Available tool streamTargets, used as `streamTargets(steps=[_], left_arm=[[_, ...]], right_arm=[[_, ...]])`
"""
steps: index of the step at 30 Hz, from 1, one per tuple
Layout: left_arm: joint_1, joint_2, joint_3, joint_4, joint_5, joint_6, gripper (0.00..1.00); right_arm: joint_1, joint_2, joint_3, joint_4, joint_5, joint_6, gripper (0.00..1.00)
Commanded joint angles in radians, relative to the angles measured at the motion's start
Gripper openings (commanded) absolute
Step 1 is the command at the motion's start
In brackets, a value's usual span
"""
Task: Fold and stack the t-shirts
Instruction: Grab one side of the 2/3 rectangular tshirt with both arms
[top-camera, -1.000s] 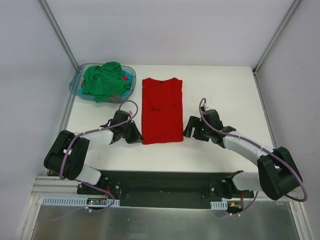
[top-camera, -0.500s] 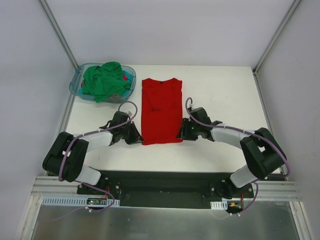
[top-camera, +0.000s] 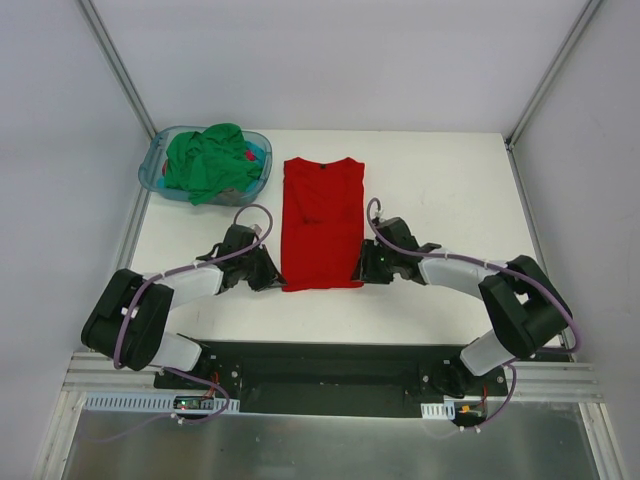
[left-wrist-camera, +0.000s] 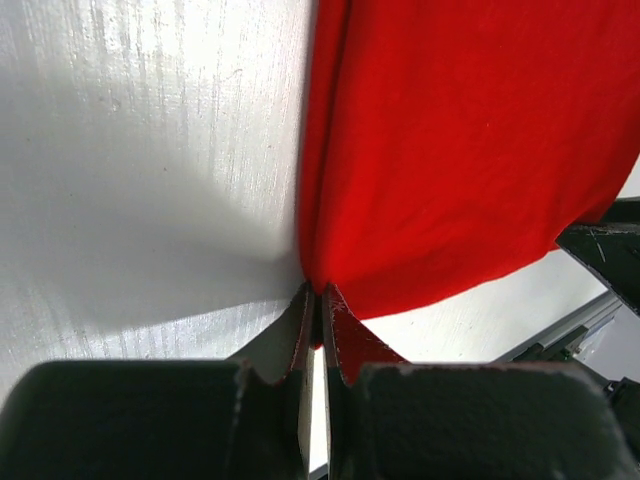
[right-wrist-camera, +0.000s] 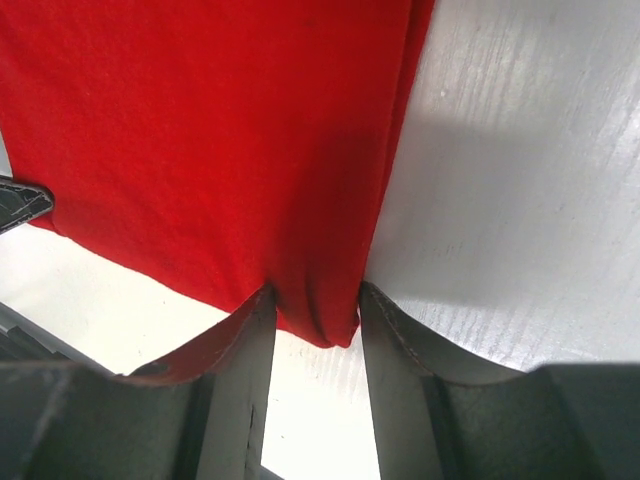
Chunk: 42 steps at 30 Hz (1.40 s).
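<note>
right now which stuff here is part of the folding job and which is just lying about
Part of the job:
red t-shirt, flat with its sides folded in
green t-shirt, bunched up

Just lying about:
blue-teal basket, holding the green one
white table

The left gripper (left-wrist-camera: 318, 300) and right gripper (right-wrist-camera: 312, 305) are moulded in black; white links (top-camera: 455, 270) are trailed by purple cables (top-camera: 255, 207).

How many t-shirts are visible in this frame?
2: a red t-shirt flat mid-table, a green t-shirt bunched in the basket; others may lie hidden beneath it.
</note>
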Motion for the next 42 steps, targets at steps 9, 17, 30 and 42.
streamTargets(steps=[9, 17, 30, 42], left_arm=[[-0.009, -0.042, -0.029, -0.082, -0.056, 0.024, 0.0], [-0.009, -0.114, -0.068, -0.142, -0.038, 0.035, 0.0], [-0.009, -0.724, -0.088, -0.531, 0.024, 0.041, 0.0], [-0.009, -0.943, 0.095, -0.742, -0.013, 0.05, 0.0]], right_arm=[[0.051, -0.004, -0.013, -0.098, 0.056, 0.051, 0.3], [0.083, -0.056, -0.052, -0.152, -0.003, 0.054, 0.09], [0.197, -0.242, 0.06, -0.48, -0.474, -0.058, 0.05], [0.264, -0.392, 0.054, -0.491, -0.701, 0.052, 0.06]])
